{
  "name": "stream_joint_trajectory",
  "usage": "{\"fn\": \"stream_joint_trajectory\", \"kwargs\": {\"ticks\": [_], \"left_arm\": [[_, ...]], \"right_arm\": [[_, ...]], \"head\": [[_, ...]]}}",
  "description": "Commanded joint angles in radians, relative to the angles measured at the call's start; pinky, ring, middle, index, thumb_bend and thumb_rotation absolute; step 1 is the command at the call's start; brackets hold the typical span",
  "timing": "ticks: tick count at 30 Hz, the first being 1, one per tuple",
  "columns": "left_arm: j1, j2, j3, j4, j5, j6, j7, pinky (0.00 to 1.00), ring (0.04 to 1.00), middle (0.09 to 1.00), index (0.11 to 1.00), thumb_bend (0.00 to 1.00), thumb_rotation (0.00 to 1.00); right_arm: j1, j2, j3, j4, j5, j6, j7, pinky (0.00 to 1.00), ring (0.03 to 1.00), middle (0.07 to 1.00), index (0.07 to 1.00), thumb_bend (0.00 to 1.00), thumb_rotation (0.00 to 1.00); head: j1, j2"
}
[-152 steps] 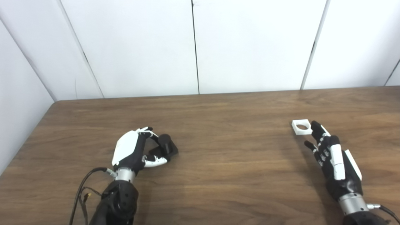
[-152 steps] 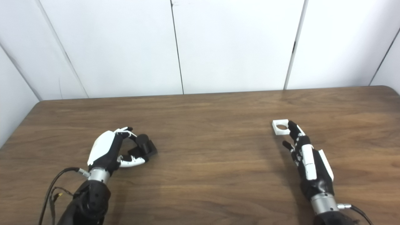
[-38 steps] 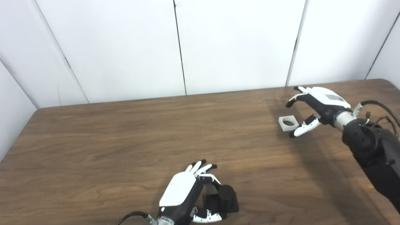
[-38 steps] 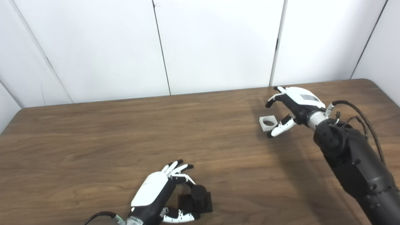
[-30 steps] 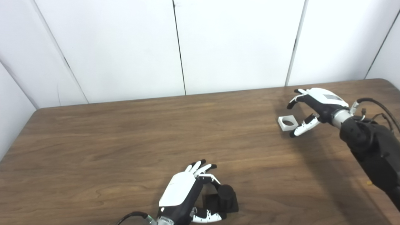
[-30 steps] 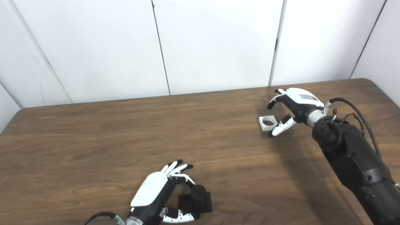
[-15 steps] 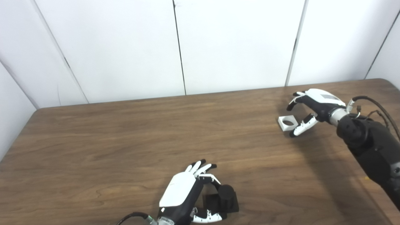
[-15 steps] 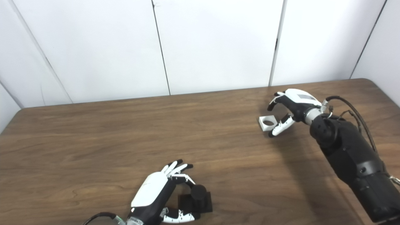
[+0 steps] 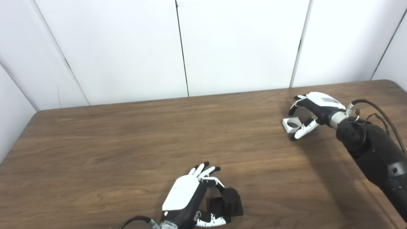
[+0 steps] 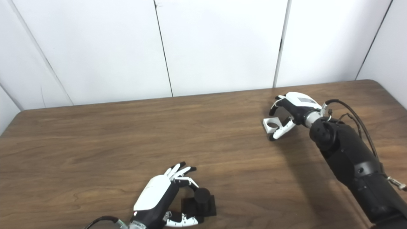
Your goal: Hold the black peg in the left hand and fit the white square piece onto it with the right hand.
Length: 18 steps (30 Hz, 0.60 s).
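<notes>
The black peg (image 9: 229, 197), a short cylinder on a square black base, stands on the table near the front edge. My left hand (image 9: 186, 198) is curled around it, with the index finger against the side of the cylinder and the thumb along the base. The white square piece (image 9: 290, 125), with a round hole through it, lies flat at the far right. My right hand (image 9: 313, 109) is open around it, fingers arched above its far side and the thumb (image 9: 300, 131) just in front. Whether the thumb touches the piece is unclear.
The brown wooden table (image 9: 127, 143) ends at white wall panels at the back and on the left. Its rounded right corner (image 10: 378, 83) is in view. My right forearm (image 10: 353, 159) with its cables lies across the table's right side.
My right hand has slid left and down toward the white square piece, and its fingers and thumb now straddle it. The left hand and the peg have not moved in the last second.
</notes>
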Motion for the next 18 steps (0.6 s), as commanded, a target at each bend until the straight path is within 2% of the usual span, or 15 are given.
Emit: {"fn": "stream_joint_trajectory", "kwargs": {"ticks": [1,6,9,11,14,18], "left_arm": [[0.004,0.001,-0.012,0.028,0.021,-0.004,-0.015,1.0,0.997,0.914,0.49,0.52,0.07],[0.005,0.002,-0.012,0.027,0.022,-0.005,-0.017,1.0,0.999,0.916,0.49,0.52,0.07],[0.003,0.002,-0.01,0.023,0.021,-0.002,-0.022,1.0,1.0,0.917,0.49,0.52,0.07],[-0.003,0.002,-0.007,0.014,0.022,0.009,-0.034,1.0,1.0,0.919,0.49,0.52,0.07],[-0.012,0.008,0.002,0.005,0.016,0.018,-0.047,1.0,1.0,0.921,0.49,0.52,0.07],[-0.016,0.013,0.016,-0.003,0.007,0.016,-0.046,1.0,0.995,0.91,0.489,0.52,0.07]], "right_arm": [[-0.053,0.004,-0.003,-0.001,0.003,-0.025,-0.035,1.0,1.0,0.969,0.667,0.88,0.25],[-0.056,0.011,0.005,0.025,0.005,-0.034,-0.051,0.99,1.0,0.972,0.665,0.88,0.26],[-0.055,0.011,0.01,0.024,0.0,-0.034,-0.054,0.99,1.0,0.966,0.657,0.88,0.25],[-0.058,0.01,0.012,0.018,-0.001,-0.031,-0.052,0.98,1.0,0.965,0.652,0.87,0.25],[-0.068,0.01,0.02,0.01,-0.004,-0.02,-0.039,0.97,1.0,0.967,0.651,0.87,0.26],[-0.077,0.018,0.022,0.013,0.006,-0.013,-0.037,0.98,1.0,0.964,0.639,0.88,0.25]], "head": [[-0.001,0.001],[0.003,0.004],[-0.002,0.022],[-0.008,0.056],[-0.034,0.081],[-0.039,0.099]]}}
